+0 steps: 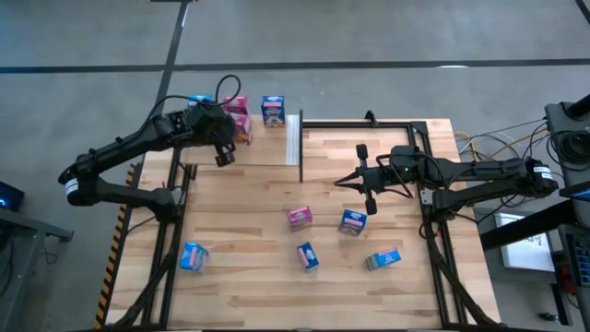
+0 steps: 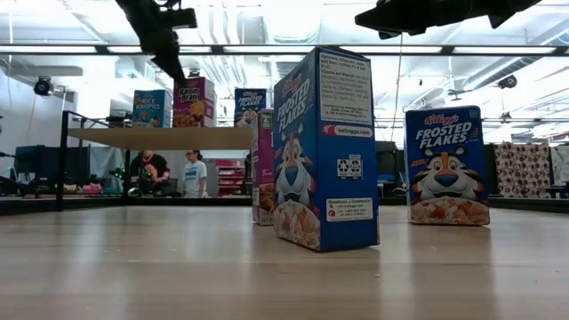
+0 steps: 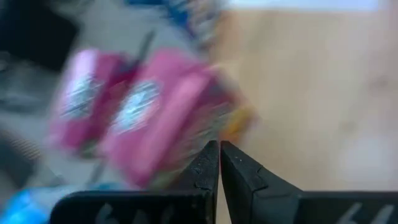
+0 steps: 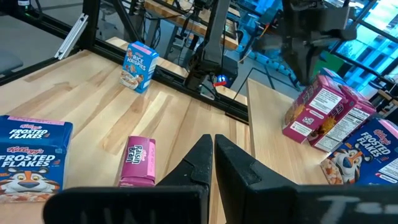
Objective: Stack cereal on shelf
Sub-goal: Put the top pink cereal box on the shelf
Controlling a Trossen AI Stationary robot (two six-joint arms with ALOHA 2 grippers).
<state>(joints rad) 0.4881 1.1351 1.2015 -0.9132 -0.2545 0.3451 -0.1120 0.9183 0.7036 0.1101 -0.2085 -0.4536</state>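
Five cereal boxes are lying loose on the counter: a blue box at seven o'clock, a pink box near the middle, and three more blue ones toward five o'clock. On the shelf at eleven o'clock, pink boxes and a blue upright box are standing, though their exact count is being obscured by the left pincer, hovering fully pinched and empty. Right pincer is hanging mid-counter, likewise pinched, gripping nothing.
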